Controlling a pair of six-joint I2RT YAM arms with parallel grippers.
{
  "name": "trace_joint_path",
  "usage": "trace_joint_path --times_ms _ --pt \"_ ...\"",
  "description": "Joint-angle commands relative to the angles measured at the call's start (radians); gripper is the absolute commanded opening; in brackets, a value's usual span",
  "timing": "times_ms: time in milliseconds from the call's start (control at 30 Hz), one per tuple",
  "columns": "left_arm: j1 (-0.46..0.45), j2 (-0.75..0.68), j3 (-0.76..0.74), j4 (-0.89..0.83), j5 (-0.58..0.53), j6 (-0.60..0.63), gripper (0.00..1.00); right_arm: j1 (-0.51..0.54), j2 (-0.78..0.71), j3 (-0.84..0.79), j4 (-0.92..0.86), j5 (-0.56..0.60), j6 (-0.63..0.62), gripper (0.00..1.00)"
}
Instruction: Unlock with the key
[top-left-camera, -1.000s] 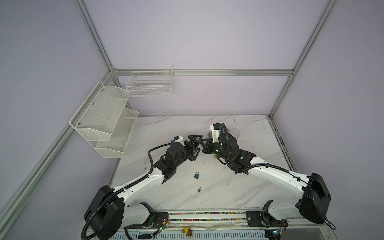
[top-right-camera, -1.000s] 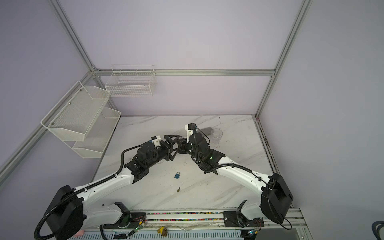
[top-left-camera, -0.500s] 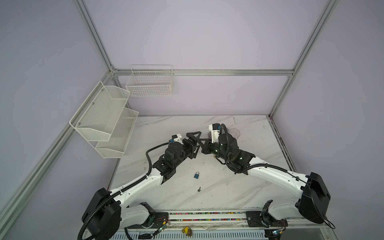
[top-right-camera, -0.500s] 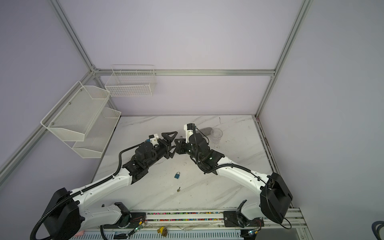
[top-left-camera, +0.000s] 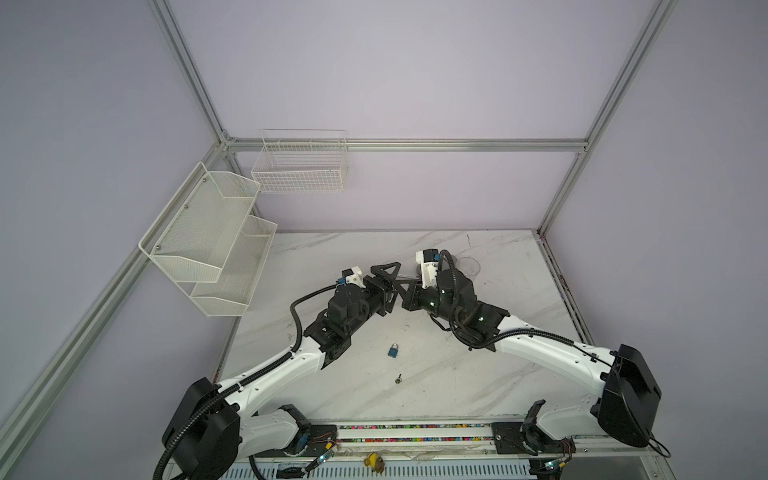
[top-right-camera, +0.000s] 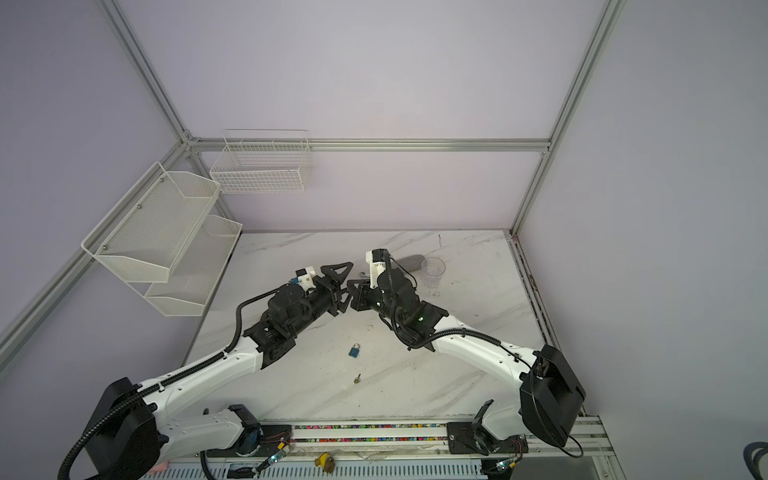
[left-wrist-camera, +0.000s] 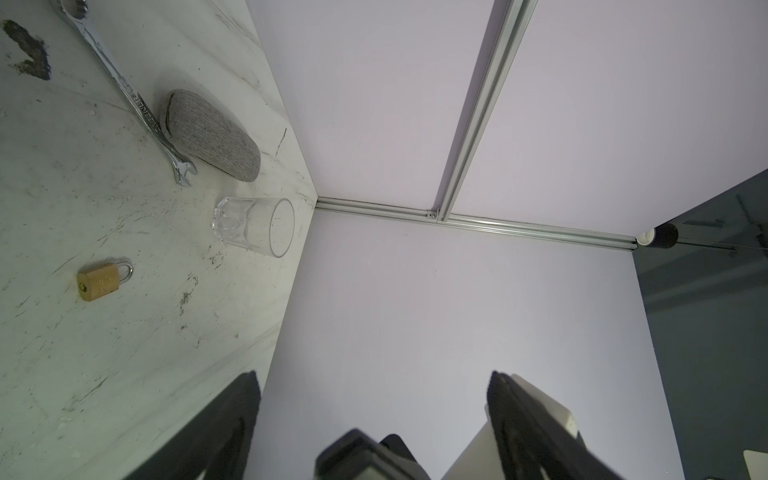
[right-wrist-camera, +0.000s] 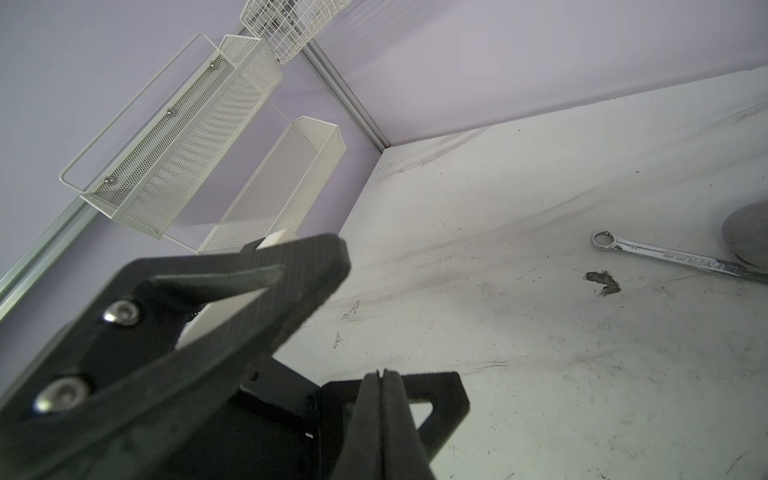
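marble table (top-left-camera: 478, 374): your two arms hang over the middle of it with their tips aimed at each other. everything you need is lying flat on it.
left gripper (left-wrist-camera: 372, 374): jaws wide apart, nothing in them.
right gripper (right-wrist-camera: 380, 376): pinched fully closed, nothing showing between the pads.
blue padlock (top-left-camera: 392, 351): on the table, toward the front edge from where the two tips meet, shackle pointing to the back.
key (top-left-camera: 398, 378): just in front of the padlock, not touching it, long axis roughly front to back. it sits about midway between your arms, so neither is clearly nearer. you'd probably want the left, since it's already open.
changed: left gripper is a little higher than a second ago. padlock and key haven't budged.
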Motion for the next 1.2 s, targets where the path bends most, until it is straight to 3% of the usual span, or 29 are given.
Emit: trace_joint_path --times_ms 0,1167 --pt "-0.002 -0.032 0.039 0.047 -0.023 -0.007 0.82 0.005 -0.052 -0.021 0.009 0.023 -0.013 0.0" --pt "-0.002 -0.008 0.015 -0.032 -0.014 -0.054 0.18 0.005 -0.1 -0.041 0.045 0.072 -0.014 0.0"
